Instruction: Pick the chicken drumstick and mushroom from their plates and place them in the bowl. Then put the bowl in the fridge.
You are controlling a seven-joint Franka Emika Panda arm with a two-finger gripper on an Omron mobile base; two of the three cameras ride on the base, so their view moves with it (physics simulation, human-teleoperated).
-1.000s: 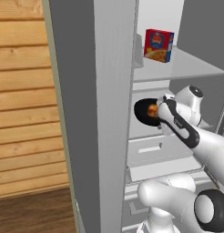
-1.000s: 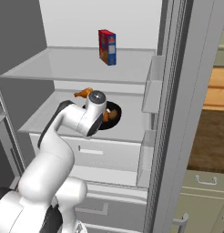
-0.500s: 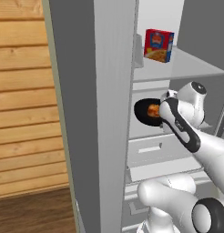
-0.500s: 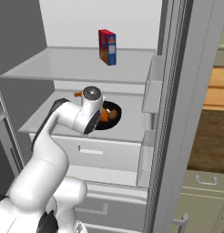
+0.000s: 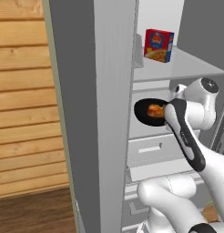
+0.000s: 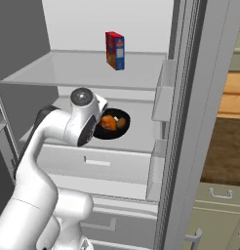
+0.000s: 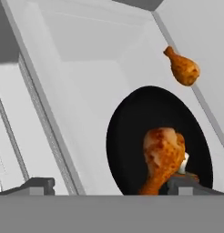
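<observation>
The black bowl rests on the middle shelf of the open fridge. In it lie the orange-brown chicken drumstick and the pale mushroom, which peeks out behind the drumstick. The bowl and the drumstick also show just left of my wrist. My gripper is open, its fingertips spread wide at the bowl's near rim, the right fingertip close to the bowl. Nothing is held. The plates are out of view.
A red and blue box stands on the upper shelf. A second drumstick lies on the shelf beyond the bowl. White drawers sit below. The thick grey fridge door stands open at the left; door bins are at the right.
My wrist has drawn back a little from the bowl, leftward in the right base view. The bowl with its food stays still on the shelf.
</observation>
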